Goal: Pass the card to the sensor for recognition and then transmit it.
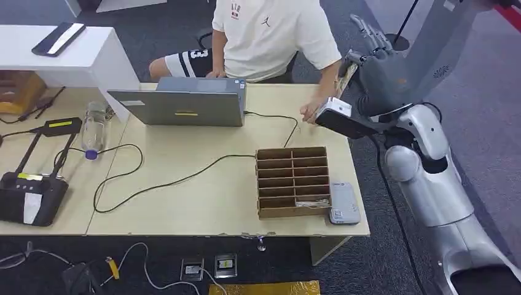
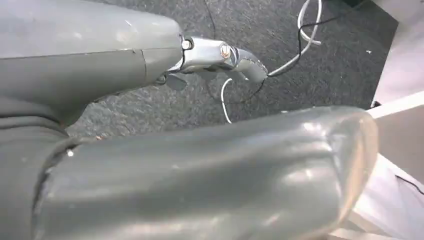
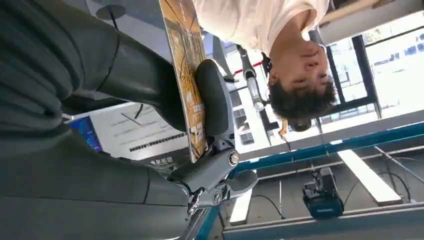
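Fingers [image 3: 212, 100] of right hand [image 1: 375, 61] pinch card [image 3: 186, 65] off surface's far right corner; should keep grip firm, reach twd person [image 1: 270, 34]; left fingers' state can't tell.

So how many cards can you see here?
2: one card pinched in the robot's right hand; one white card lying in the cardboard organizer. More may be hidden inside.
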Action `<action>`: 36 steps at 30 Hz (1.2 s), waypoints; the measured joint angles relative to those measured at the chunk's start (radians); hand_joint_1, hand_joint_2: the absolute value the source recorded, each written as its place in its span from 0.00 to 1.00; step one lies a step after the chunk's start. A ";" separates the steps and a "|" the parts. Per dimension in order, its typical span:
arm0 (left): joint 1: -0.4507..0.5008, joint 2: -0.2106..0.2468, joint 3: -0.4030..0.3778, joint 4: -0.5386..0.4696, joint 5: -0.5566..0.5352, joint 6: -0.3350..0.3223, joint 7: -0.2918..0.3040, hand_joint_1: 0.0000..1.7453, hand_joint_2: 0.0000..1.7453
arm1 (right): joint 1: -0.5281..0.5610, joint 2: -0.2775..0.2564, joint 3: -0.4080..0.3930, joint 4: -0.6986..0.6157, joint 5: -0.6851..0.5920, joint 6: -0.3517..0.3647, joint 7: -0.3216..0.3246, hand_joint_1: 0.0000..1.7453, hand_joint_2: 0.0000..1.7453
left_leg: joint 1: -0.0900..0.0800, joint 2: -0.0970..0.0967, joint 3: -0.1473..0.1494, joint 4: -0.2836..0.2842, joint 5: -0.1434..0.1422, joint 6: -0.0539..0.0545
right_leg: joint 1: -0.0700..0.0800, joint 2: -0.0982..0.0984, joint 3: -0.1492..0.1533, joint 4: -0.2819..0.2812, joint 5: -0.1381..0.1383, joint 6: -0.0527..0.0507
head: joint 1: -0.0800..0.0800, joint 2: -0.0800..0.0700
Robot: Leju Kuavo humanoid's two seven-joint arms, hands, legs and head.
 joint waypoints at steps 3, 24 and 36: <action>-0.025 0.002 -0.003 0.022 0.034 0.000 -0.012 0.00 0.00 | 0.007 -0.006 0.000 0.006 -0.006 0.000 0.000 1.00 1.00 | 0.000 0.000 0.000 0.000 0.000 0.000 | 0.000 0.000 0.000 0.000 0.000 0.000 | 0.000 0.000; -0.074 0.021 -0.066 0.115 0.223 0.000 -0.063 0.00 0.00 | 0.181 -0.094 -0.018 0.076 -0.045 -0.032 0.038 1.00 1.00 | 0.000 0.000 0.000 0.000 0.000 0.000 | 0.000 0.000 0.000 0.000 0.000 0.000 | 0.000 0.000; -0.039 0.036 -0.075 0.122 0.246 0.000 -0.048 0.00 0.00 | 0.299 -0.152 -0.054 0.147 -0.046 -0.042 0.048 1.00 1.00 | 0.000 0.000 0.000 0.000 -0.001 0.000 | 0.000 0.000 0.000 0.000 0.000 0.000 | 0.000 0.000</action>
